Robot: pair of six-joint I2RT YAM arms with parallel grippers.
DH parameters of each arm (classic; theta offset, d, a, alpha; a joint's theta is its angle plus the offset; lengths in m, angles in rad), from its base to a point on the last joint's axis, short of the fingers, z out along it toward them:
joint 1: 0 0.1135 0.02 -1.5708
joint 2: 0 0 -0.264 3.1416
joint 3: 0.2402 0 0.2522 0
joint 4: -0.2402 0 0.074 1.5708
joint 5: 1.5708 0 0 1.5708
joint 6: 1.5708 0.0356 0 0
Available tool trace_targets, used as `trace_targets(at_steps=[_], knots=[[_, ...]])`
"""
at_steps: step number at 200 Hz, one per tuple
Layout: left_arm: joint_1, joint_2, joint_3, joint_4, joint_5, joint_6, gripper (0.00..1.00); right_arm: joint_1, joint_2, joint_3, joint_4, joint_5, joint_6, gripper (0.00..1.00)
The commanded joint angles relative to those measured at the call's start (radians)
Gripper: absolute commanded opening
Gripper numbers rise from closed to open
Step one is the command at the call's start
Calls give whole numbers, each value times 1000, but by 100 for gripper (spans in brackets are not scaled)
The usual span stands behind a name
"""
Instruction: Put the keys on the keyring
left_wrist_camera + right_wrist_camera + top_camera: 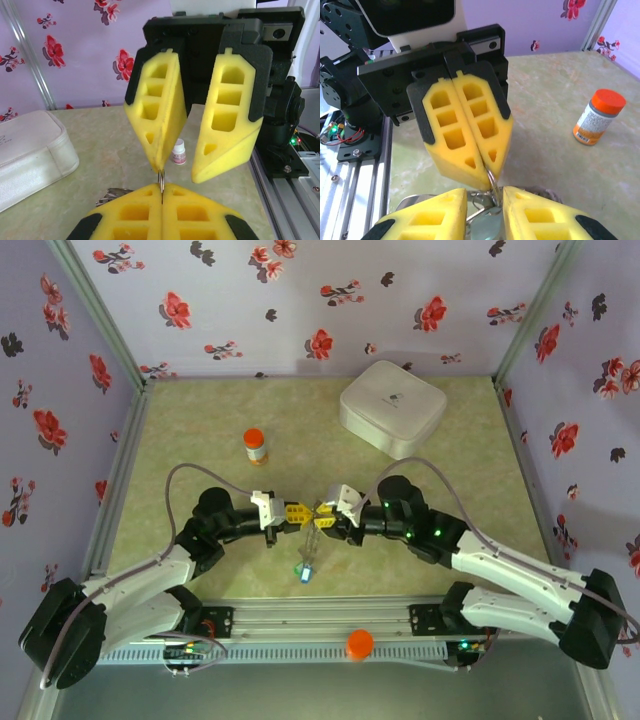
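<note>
Left gripper (299, 513) is clamped shut on the keyring (491, 179) at frame centre, holding the loop up so it's reachable. The keys (304, 570) are bunched just below; can't tell if they're hanging or resting. Right gripper (323, 518) faces it tip to tip, jaws apart around the ring, probably lining up a pinch

Bright, even light with faint shadows; the overhead view is slightly soft.
</note>
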Motion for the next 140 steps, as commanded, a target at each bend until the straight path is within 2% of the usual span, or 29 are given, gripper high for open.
trace_targets(at_steps=[1,64,126,140], knots=[[-7,-14,4,49,28,-14,0,-4,17,43,-11,15,-52,26],[-6,-15,4,45,31,-13,0,-3,50,51,-67,-10,-84,26],[-6,-11,6,45,40,-11,0,-4,29,13,-1,-29,-99,16],[-7,-10,6,44,42,-12,0,-7,35,13,-1,-40,-105,11]])
